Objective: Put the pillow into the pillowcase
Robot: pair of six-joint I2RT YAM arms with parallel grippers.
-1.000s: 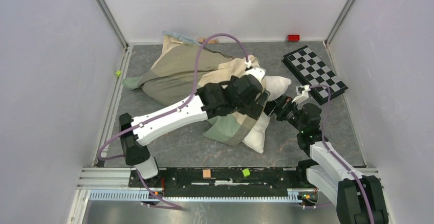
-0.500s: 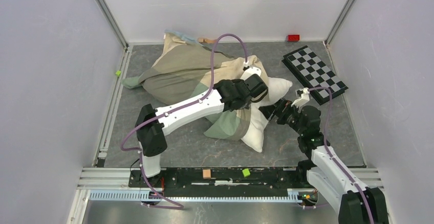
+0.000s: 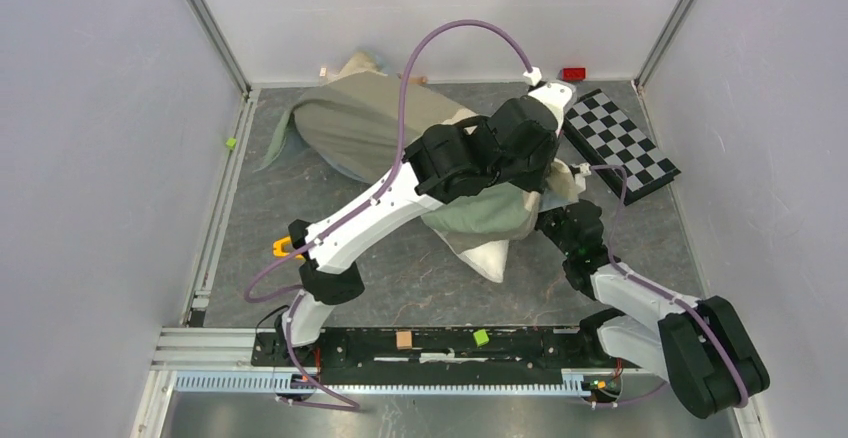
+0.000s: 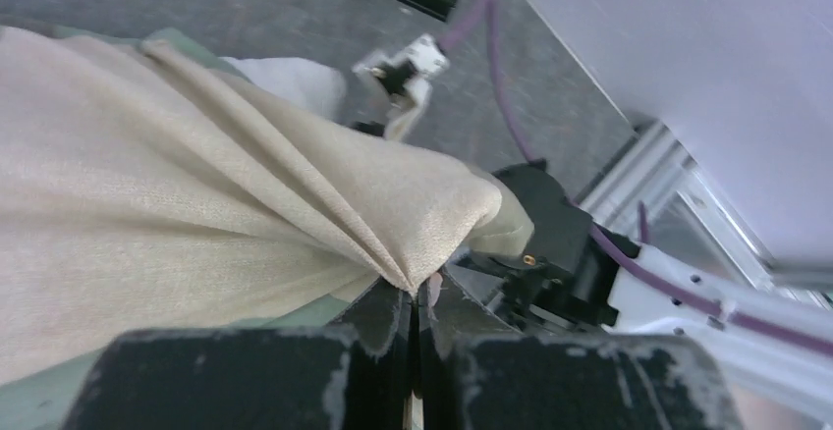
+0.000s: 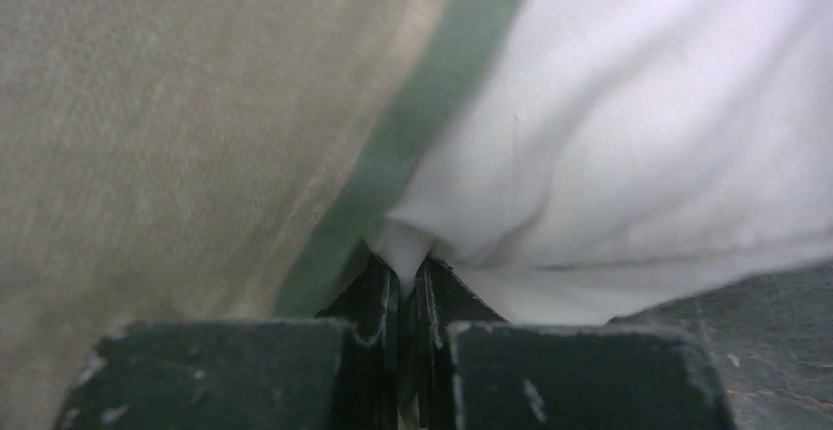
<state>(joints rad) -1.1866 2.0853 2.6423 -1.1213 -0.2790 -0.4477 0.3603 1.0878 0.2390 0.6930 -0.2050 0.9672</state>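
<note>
The pillowcase (image 3: 370, 128) lies across the middle of the mat with its beige and dull green panels showing. The white pillow (image 3: 485, 256) pokes out at its near end, and the rest of it is covered. My left gripper (image 4: 417, 297) is shut on a gathered fold of the pillowcase's beige cloth (image 4: 196, 185), held up near the checkered board. My right gripper (image 5: 405, 278) is shut on a pinch of the pillow's white fabric (image 5: 638, 135), right beside the case's green edge (image 5: 422, 126). In the top view the right gripper (image 3: 552, 223) sits low at the pillow's right side.
A black-and-white checkered board (image 3: 620, 143) lies at the back right, close to my left wrist. A red block (image 3: 573, 73) sits by the back wall and a small green block (image 3: 230, 143) by the left wall. Walls close in three sides.
Both grippers have shut, the left on the pillowcase and the right on the pillow. The left arm has swung up and to the back right, dragging the case with it.
</note>
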